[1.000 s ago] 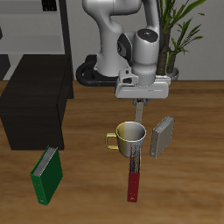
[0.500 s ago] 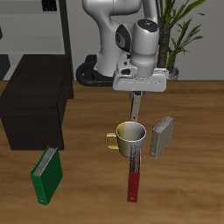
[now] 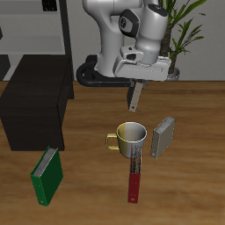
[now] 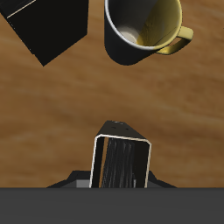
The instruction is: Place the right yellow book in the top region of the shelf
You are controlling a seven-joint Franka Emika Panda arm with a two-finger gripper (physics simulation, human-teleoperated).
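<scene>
The shelf (image 3: 35,104) is the biggest thing here, a low black unit standing off to 1 side of my gripper (image 3: 136,88) and below it; in the wrist view none of it shows. Behind my arm stands a potted plant (image 3: 180,31). Down on the table, far from me and near the front edge in front of the shelf, a green book (image 3: 48,174) stands tilted. Almost straight beneath my gripper sits a dark mug (image 3: 132,137) with a yellow handle and a pale inside, upright and open to my wrist camera (image 4: 144,31); just beside it a grey book (image 3: 163,137) stands on edge; in front of the mug, toward the table's front edge, lies a thin red-ended book (image 3: 134,176).

My 2 fingers are clamped narrowly on the right yellow book (image 3: 137,97); it hangs edge-down from them, high above the table and clear of the mug, its pale page edges facing my wrist camera (image 4: 122,164).
</scene>
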